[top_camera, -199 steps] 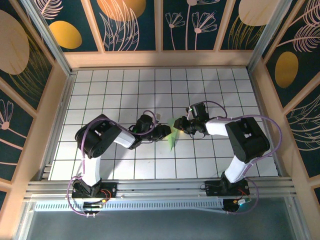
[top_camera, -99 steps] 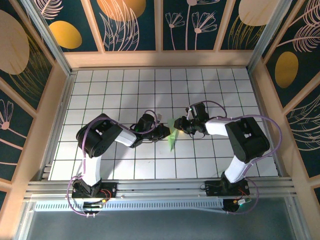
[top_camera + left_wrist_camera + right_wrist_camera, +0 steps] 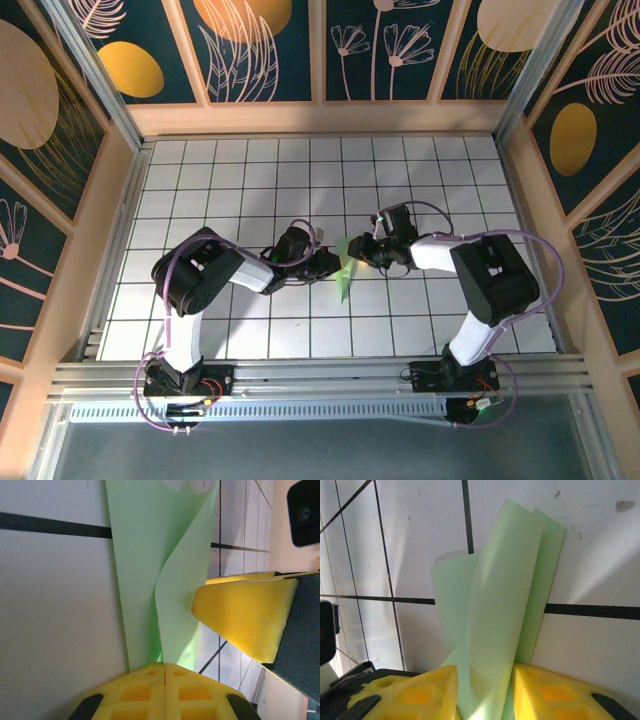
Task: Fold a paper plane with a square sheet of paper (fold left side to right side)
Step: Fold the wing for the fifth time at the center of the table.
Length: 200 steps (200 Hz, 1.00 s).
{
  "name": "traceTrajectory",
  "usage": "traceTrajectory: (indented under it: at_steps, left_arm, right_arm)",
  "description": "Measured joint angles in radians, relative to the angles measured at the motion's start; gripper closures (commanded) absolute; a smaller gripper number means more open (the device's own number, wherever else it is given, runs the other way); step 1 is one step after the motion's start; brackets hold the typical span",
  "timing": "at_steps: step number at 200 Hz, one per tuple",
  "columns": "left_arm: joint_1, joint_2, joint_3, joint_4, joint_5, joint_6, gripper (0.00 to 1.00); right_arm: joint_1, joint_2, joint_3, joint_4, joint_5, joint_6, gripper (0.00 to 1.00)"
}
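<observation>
The paper (image 3: 344, 282) lies mid-table as a narrow strip, its long axis running near to far. The left gripper (image 3: 164, 667) comes in from the left with jaws pressed together on its left edge. The right gripper (image 3: 485, 695) faces it from the right, jaws part-spread astride a raised fold. Whether they bite I cannot tell, so carrying that edge rightward looks like the left's job.
</observation>
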Motion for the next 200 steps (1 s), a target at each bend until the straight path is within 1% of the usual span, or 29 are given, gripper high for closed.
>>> traceTrajectory:
  at_steps: [62, 123, 142, 180, 188, 200]
  left_arm:
    - [-0.008, -0.008, 0.000, -0.015, -0.027, 0.004, 1.00]
    - [-0.008, -0.008, 0.002, -0.018, -0.028, 0.004, 1.00]
    - [-0.008, -0.008, 0.002, -0.019, -0.028, 0.004, 1.00]
    - [-0.008, -0.008, 0.002, -0.019, -0.029, 0.004, 1.00]
    - [-0.008, -0.008, 0.002, -0.019, -0.030, 0.004, 1.00]
    - [-0.008, -0.008, 0.002, -0.020, -0.031, 0.004, 1.00]
  right_arm:
    - [0.001, -0.014, 0.000, -0.014, 0.026, -0.003, 0.66]
    - [0.000, -0.029, 0.000, -0.032, 0.036, -0.007, 0.66]
    - [-0.005, -0.057, 0.000, -0.041, 0.042, -0.018, 0.73]
    - [-0.013, -0.073, 0.000, -0.037, 0.022, -0.035, 0.91]
    - [-0.012, -0.073, 0.000, -0.036, 0.016, -0.037, 0.93]
    - [-0.009, -0.067, 0.003, -0.033, 0.009, -0.037, 0.94]
